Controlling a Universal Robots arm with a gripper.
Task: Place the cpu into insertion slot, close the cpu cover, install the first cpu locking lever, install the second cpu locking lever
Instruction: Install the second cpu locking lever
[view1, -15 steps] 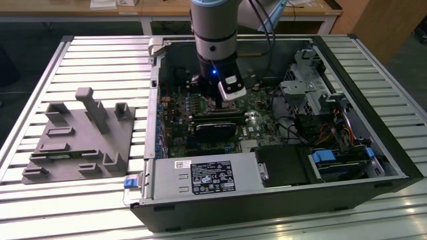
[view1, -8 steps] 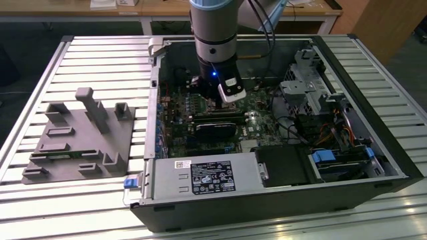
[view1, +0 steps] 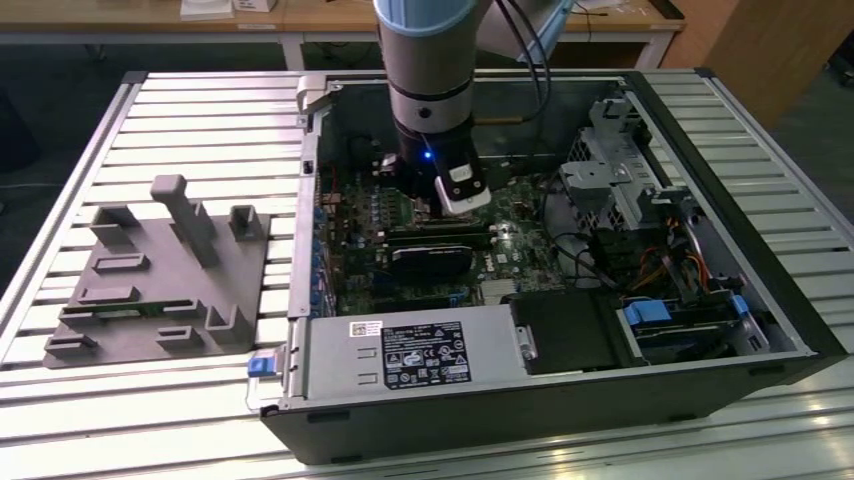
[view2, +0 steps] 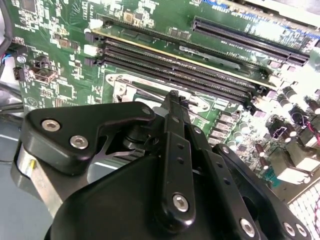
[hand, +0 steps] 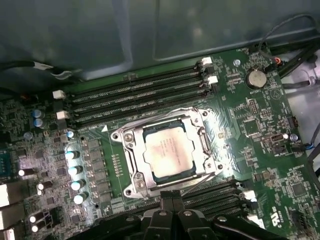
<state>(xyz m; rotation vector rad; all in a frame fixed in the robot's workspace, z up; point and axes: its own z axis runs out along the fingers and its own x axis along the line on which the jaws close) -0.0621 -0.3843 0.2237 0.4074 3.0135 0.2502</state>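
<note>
In the first wrist view the cpu (hand: 167, 150), a silver-grey square, lies flat in the insertion slot (hand: 122, 136) on the green motherboard. The cpu cover (hand: 134, 162), a silvery frame, lies down around the chip, which shows through its window. Thin wire levers run along the frame's edges; whether they are latched I cannot tell. My gripper (hand: 171, 195) hovers just beside the socket with its black fingers pressed together and nothing between them. The second wrist view has the gripper (view2: 174, 96) tip over the slot's metal rim (view2: 121, 87). In the exterior view the gripper (view1: 451, 210) hangs inside the open computer case.
Black memory slots (hand: 140, 97) flank the socket on both sides. A black expansion card (view1: 430, 258), a power supply (view1: 407, 355) and drive cages (view1: 627, 190) crowd the case. A grey plastic fixture (view1: 154, 275) sits on the slatted table at the exterior view's left.
</note>
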